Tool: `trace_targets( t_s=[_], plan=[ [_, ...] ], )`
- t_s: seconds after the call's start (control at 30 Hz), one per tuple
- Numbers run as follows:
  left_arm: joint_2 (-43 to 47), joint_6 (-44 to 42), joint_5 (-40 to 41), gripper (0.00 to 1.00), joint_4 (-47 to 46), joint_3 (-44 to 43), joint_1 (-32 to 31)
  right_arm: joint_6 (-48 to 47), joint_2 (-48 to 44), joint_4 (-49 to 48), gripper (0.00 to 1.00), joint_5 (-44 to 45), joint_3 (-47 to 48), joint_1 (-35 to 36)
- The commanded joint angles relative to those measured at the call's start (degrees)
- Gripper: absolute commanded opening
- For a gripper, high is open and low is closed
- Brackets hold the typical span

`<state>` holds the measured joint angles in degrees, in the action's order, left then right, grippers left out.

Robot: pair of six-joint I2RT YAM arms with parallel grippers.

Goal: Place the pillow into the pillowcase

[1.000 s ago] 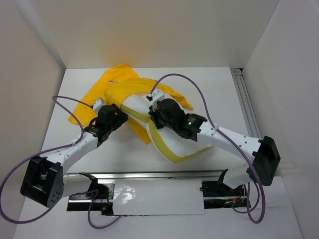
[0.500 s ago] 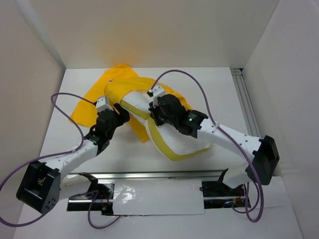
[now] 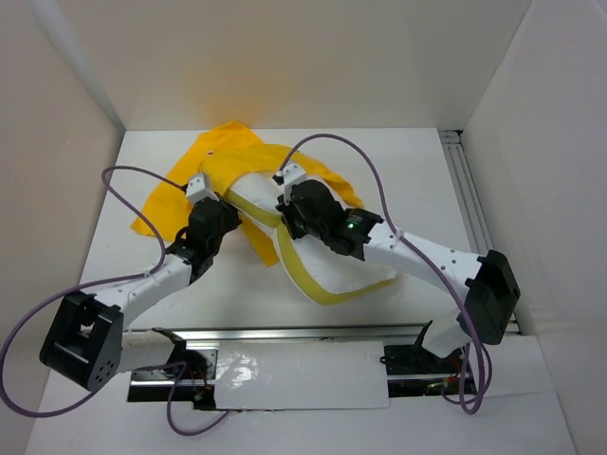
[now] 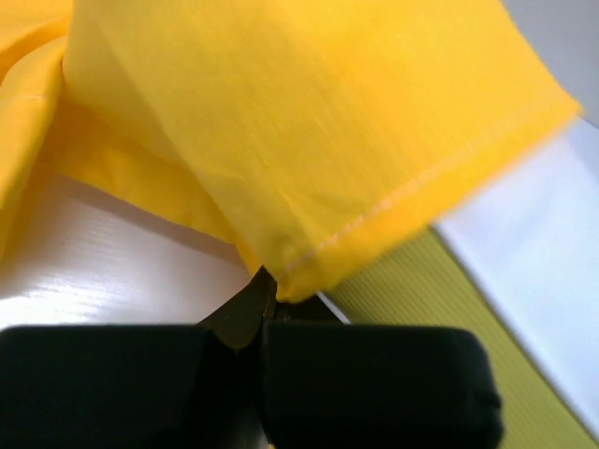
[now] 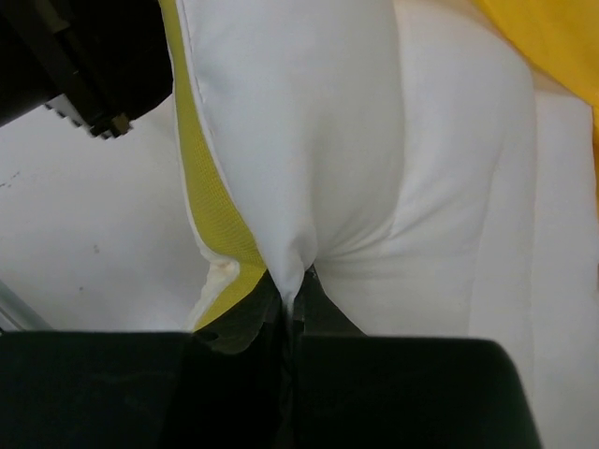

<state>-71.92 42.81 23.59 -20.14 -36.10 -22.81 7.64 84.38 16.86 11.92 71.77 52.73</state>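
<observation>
Beside the pillow [image 5: 309,140], the pillowcase hem [image 4: 374,210] is now clamped by the left tool [image 4: 267,290] — open moments ago — with the pillow pinched by the right tool [image 5: 292,290]: insertion is already under way.

Bright, even light, soft shadows; the pillowcase [image 4: 281,122] hem smears out of focus just beyond the left gripper [image 4: 267,304]

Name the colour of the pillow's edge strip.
Yellow; the strip shows best in the top external view.
</observation>
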Motion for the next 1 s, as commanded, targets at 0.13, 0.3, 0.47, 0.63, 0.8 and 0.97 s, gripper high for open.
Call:
trace_targets(
  t_s=[0.13, 0.3, 0.47, 0.63, 0.8, 0.97],
  plan=[
    [11.35, -2.99, -4.33, 0.00, 3.25, 2.61, -7.75, -0.95, 5.25, -14.81, 0.00, 10.65, 3.38, -0.08],
    [18.11, -2.99, -6.54, 0.00, 12.39, 1.56, -15.94, -3.85, 12.38, -20.46, 0.00, 16.02, 8.29, 0.44],
    [19.45, -4.22, -17.49, 0.00, 18.11, -0.37, -22.01, -3.87, 16.08, -26.26, 0.00, 15.85, 9.00, 1.58],
    [17.16, -4.05, -22.45, 0.00, 19.26, -3.10, -26.49, -0.97, 19.77, -27.67, 0.00, 15.06, 4.80, 4.13],
    [17.16, -2.55, -23.59, 0.00, 22.24, -4.15, -27.73, 3.69, 21.00, -24.78, 0.00, 13.39, -1.27, 4.14],
    [15.06, -0.18, -22.10, 0.00, 28.66, -5.21, -28.26, 5.02, 19.34, -18.45, 0.23, 8.31, -8.03, 4.14]
  ],
)
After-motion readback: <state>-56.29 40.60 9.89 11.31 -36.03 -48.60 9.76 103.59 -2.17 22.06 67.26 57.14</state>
